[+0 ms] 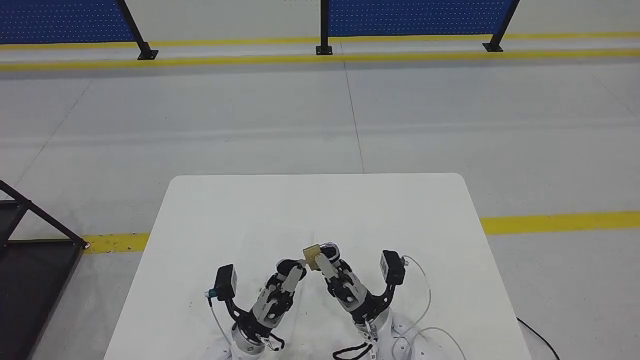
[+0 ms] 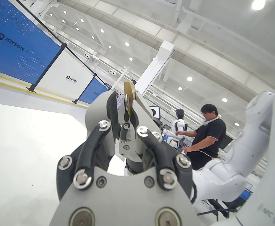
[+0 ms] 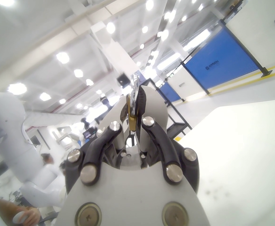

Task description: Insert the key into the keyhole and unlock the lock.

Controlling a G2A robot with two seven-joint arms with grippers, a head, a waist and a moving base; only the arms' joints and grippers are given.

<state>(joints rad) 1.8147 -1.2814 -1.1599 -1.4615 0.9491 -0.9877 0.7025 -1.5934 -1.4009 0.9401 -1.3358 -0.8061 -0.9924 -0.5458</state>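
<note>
I count one brass lock (image 3: 132, 121), one key (image 2: 127, 102) and two grippers. The right gripper (image 3: 136, 98) is clamped on the lock and the left gripper (image 2: 125, 105) pinches the key. They meet at lower centre of the top view, with open table (image 1: 300, 200) beyond.

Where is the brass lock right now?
In the top view the brass lock is held above the near part of the white table, clamped in the right gripper, with the left gripper close beside it.
</note>
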